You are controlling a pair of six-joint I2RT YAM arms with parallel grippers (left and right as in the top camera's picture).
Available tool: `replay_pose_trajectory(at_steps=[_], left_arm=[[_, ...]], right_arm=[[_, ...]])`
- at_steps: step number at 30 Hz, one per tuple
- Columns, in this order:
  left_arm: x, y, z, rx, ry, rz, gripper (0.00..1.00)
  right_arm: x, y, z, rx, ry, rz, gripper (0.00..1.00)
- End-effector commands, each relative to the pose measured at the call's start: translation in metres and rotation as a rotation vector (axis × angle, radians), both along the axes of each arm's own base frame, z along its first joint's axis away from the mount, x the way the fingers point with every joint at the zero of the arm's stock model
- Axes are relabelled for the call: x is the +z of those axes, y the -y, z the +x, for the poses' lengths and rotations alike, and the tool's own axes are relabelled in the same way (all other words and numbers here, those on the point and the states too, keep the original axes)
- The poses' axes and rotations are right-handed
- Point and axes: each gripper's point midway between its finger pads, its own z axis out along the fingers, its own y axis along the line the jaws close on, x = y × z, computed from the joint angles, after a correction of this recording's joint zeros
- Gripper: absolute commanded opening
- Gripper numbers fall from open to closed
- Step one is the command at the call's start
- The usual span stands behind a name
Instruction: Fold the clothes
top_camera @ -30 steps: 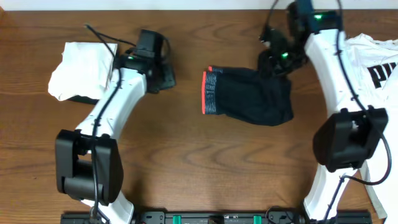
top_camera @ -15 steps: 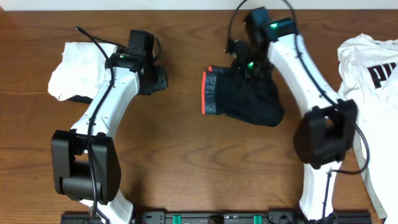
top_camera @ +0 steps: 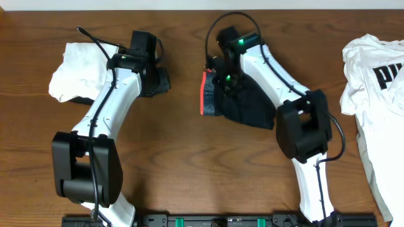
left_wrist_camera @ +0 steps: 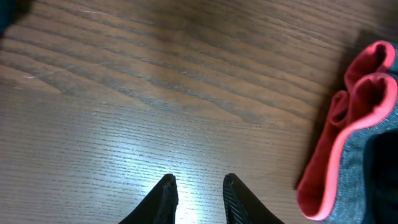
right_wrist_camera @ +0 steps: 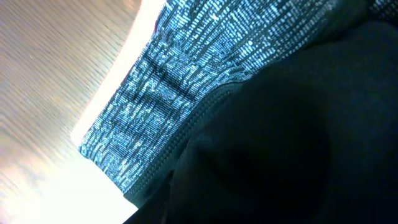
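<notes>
The black leggings [top_camera: 249, 106] lie folded in a short bundle at the table's middle, with the red-orange waistband [top_camera: 204, 94] on the left end. My right gripper [top_camera: 222, 81] is low over the bundle just behind the waistband. Its wrist view is filled by black fabric [right_wrist_camera: 298, 124] and a grey heathered band [right_wrist_camera: 168, 81], and its fingers are hidden. My left gripper [top_camera: 161, 79] hovers over bare wood left of the leggings. Its jaws [left_wrist_camera: 199, 186] stand slightly apart with nothing between them, and the waistband [left_wrist_camera: 348, 137] shows at the right.
A white folded cloth [top_camera: 79, 69] lies at the far left, behind the left arm. A white T-shirt with black lettering [top_camera: 372, 88] is spread along the right edge. The wooden table [top_camera: 189, 164] is bare in front of the leggings.
My right arm has swept left across the leggings, drawing the far end over toward the waistband, so the bundle is shorter. The left arm has hardly moved.
</notes>
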Motion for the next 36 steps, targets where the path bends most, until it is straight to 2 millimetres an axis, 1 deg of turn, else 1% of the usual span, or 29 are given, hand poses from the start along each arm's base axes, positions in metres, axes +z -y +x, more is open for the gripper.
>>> replay_pose_trajectory(at_steps=[1,3,4,6,8,11,12,14,17,19,20,21,23,25,27,28,29,30,32,36], left_arm=[[0.0,-0.002,0.0,-0.006,-0.002,0.012,0.28],[0.0,-0.002,0.0,-0.006,-0.002,0.012,0.27],[0.0,-0.002,0.0,-0.006,-0.002,0.012,0.27],[0.0,-0.002,0.0,-0.006,-0.002,0.012,0.28],[0.0,-0.002,0.0,-0.006,-0.003,0.012,0.28],[0.0,-0.001,0.0,-0.009,-0.003,0.008,0.28],[0.0,0.001,0.0,-0.012,-0.005,-0.004,0.28],[0.001,0.009,-0.002,-0.028,-0.012,-0.044,0.27],[0.004,0.029,-0.007,-0.089,-0.021,-0.131,0.27],[0.008,0.044,-0.01,-0.134,-0.026,-0.194,0.26],[0.01,0.051,-0.012,-0.15,-0.028,-0.221,0.21],[0.013,0.059,-0.015,-0.17,-0.03,-0.249,0.19],[0.019,0.073,-0.018,-0.206,-0.023,-0.285,0.06],[0.023,0.087,-0.02,-0.241,-0.012,-0.31,0.06],[0.026,0.102,-0.023,-0.279,-0.002,-0.333,0.06],[0.026,0.108,-0.024,-0.296,0.003,-0.333,0.06],[0.027,0.114,-0.025,-0.312,0.009,-0.334,0.06],[0.028,0.12,-0.026,-0.329,0.016,-0.334,0.06],[0.029,0.128,-0.028,-0.349,0.024,-0.336,0.06],[0.029,0.139,-0.033,-0.38,0.026,-0.339,0.06]], right_arm=[[0.004,-0.025,-0.004,-0.007,-0.031,0.093,0.22],[0.013,-0.037,-0.007,0.0,-0.048,0.172,0.31],[0.02,-0.041,-0.007,0.0,-0.055,0.211,0.37],[0.035,-0.047,-0.008,0.026,-0.065,0.301,0.47],[0.054,-0.052,-0.011,0.065,-0.071,0.401,0.52],[0.083,-0.048,-0.013,0.099,-0.074,0.524,0.58],[0.097,-0.044,-0.015,0.115,-0.066,0.569,0.59],[0.113,-0.034,-0.014,0.113,-0.046,0.597,0.62],[0.135,-0.005,-0.005,0.06,0.008,0.577,0.66],[0.141,0.017,0.0,0.013,0.034,0.531,0.72],[0.142,0.032,0.004,-0.031,0.039,0.491,0.73],[0.141,0.046,0.006,-0.073,0.041,0.453,0.74],[0.138,0.078,0.011,-0.159,0.039,0.38,0.75],[0.135,0.1,0.014,-0.208,0.031,0.349,0.76],[0.13,0.117,0.017,-0.245,0.028,0.32,0.8],[0.128,0.124,0.018,-0.259,0.03,0.302,0.88],[0.125,0.134,0.019,-0.275,0.033,0.275,0.99],[0.122,0.144,0.021,-0.292,0.039,0.243,0.99],[0.119,0.157,0.023,-0.309,0.051,0.197,0.99],[0.113,0.178,0.025,-0.334,0.069,0.116,0.99]])
